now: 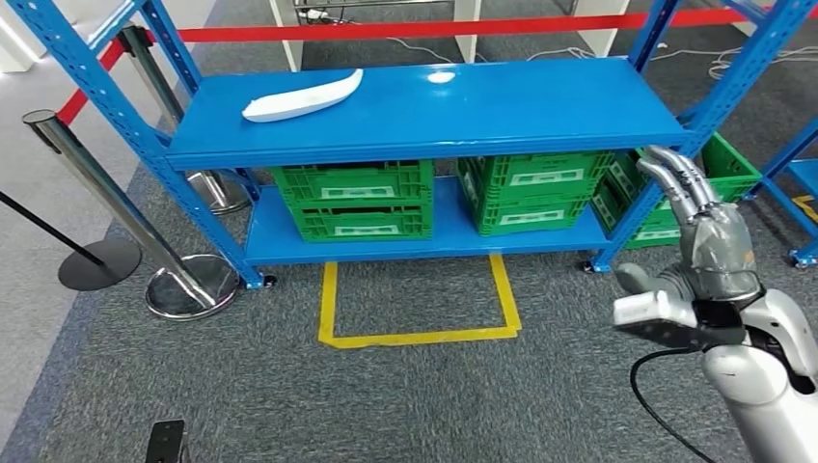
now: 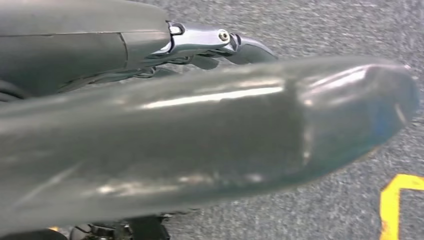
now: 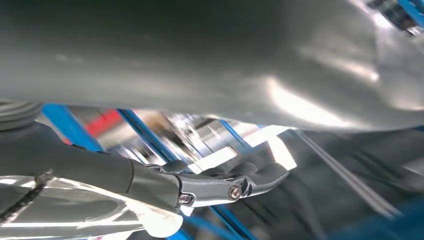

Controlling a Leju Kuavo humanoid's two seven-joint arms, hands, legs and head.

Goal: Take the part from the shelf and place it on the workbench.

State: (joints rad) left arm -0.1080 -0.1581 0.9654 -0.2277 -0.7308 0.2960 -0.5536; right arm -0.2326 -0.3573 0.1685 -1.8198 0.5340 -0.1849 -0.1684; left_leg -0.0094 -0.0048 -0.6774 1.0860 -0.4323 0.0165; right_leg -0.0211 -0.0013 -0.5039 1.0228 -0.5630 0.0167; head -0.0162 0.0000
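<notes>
Nearest, the right hand (image 1: 696, 230) is seen raised beside the shelf's right post, fingers extended and apart, nothing held. The left hand (image 2: 200, 130) is seen close up over grey carpet; its grasp cannot be told. Farther off, the white curved part (image 1: 302, 96) is laid on the blue shelf's (image 1: 540, 116) top level, toward its left.

One white part (image 1: 302, 96), two blue shelves (image 1: 434, 125), six green crates (image 1: 354, 180), two chrome stanchions (image 1: 101, 188)
</notes>
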